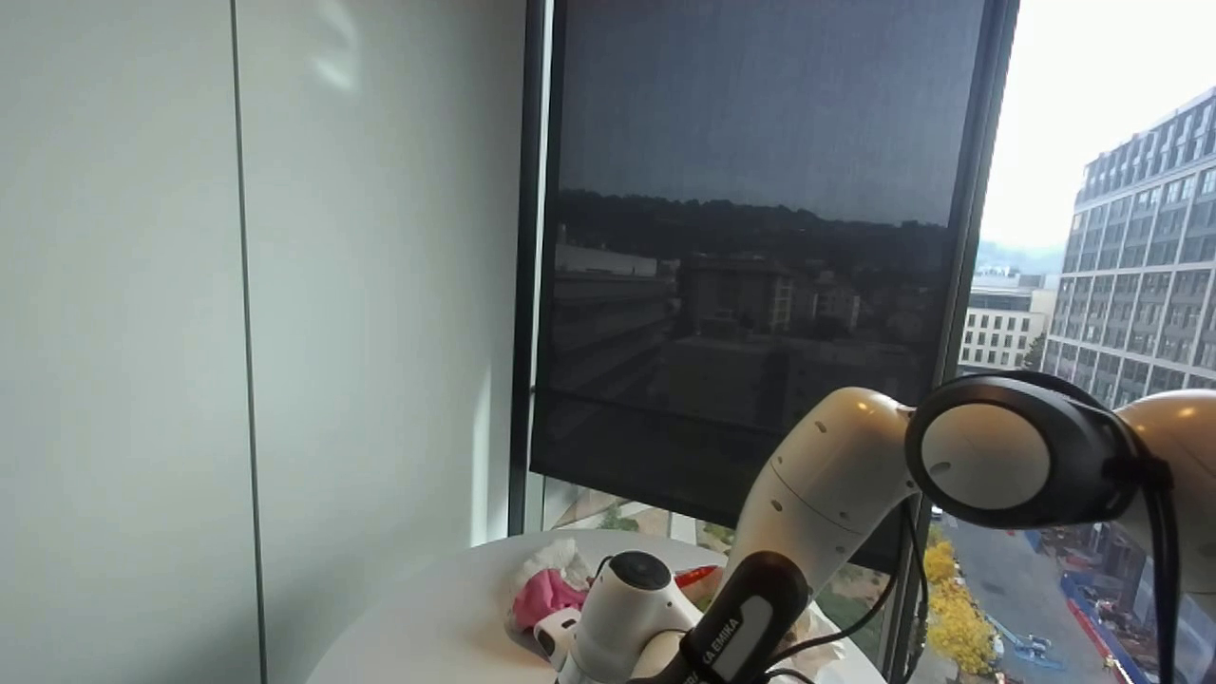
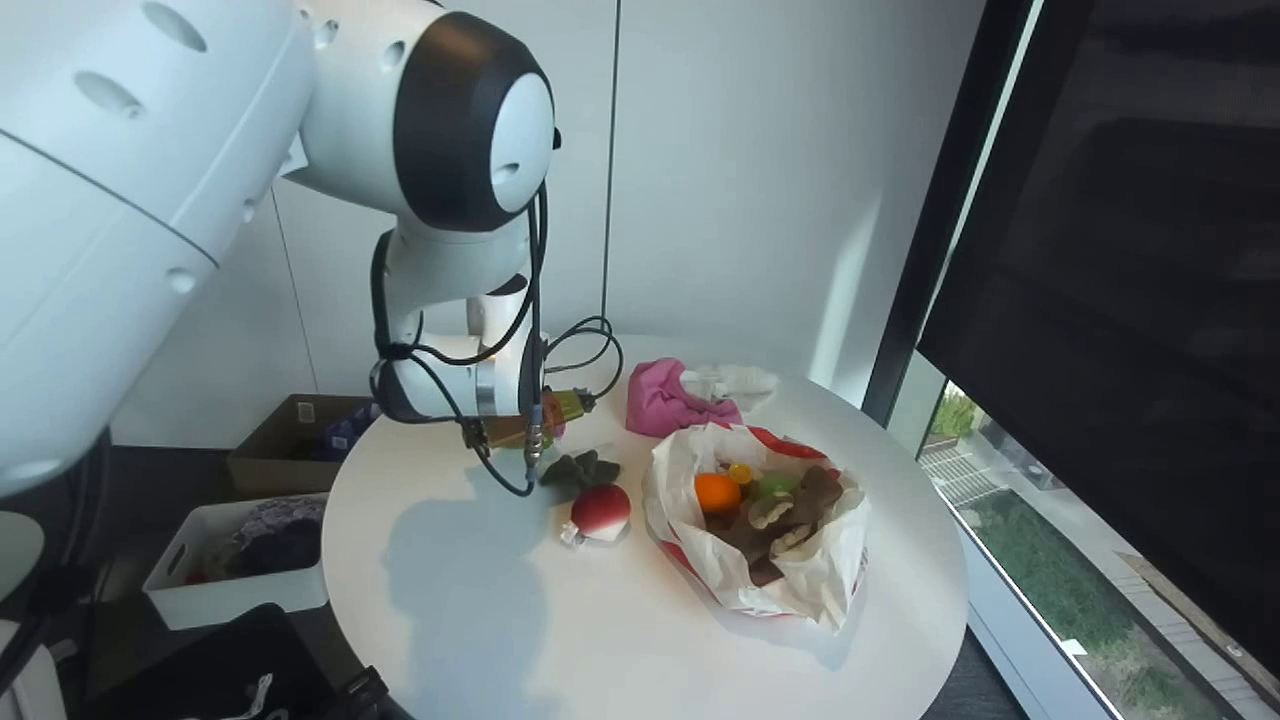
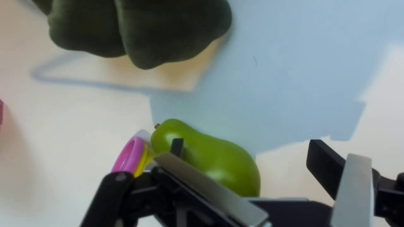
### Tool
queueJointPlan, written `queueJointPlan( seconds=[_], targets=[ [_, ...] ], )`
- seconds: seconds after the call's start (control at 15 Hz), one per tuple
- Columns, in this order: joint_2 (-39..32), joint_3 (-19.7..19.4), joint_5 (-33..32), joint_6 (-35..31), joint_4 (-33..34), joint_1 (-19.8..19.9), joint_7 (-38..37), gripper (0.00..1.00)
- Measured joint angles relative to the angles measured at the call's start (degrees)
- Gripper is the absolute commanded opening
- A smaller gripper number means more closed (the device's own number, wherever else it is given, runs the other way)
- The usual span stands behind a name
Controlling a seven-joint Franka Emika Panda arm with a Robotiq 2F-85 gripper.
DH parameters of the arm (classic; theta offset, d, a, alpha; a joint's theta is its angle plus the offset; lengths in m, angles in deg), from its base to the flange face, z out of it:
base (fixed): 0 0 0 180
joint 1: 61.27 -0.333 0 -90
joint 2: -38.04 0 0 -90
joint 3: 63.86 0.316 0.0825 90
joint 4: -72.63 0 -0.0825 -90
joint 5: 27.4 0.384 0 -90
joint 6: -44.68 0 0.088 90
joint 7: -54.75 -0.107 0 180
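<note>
Overall, a round white table (image 2: 650,650) stands under the white robot arm (image 2: 250,150) in both exterior views. On the table stands an open white-and-red bag (image 2: 670,500), near a pink cloth (image 2: 665,400). In the wrist view, the gripper (image 3: 252,151) has its two fingers wide apart. A dark green lump (image 3: 135,28) lies near, and in an exterior view a red and white ball (image 2: 600,510) is just beside it. Beneath the gripper, a green pear (image 3: 225,157) lies on the table, partly hidden by one finger; whether these two touch, I cannot tell surely. Just beside the stem end of the pear is a pink ring (image 3: 128,154).
</note>
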Motion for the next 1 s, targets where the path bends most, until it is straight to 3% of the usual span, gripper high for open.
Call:
queueJointPlan(
  seconds=[0.33,0.87,0.93,1.0],
  targets=[
    [-0.1,-6.9,-6.4,-10.6,0.0,-5.0,0.2,1.00],
    [-2.8,-13.3,-7.1,-18.4,0.0,-10.6,0.2,1.00],
    [-3.2,-13.8,-7.1,-19.4,0.1,-11.2,0.2,0.75],
    [-3.6,-14.3,-7.1,-20.3,0.1,-11.7,0.2,0.74]
  ],
)
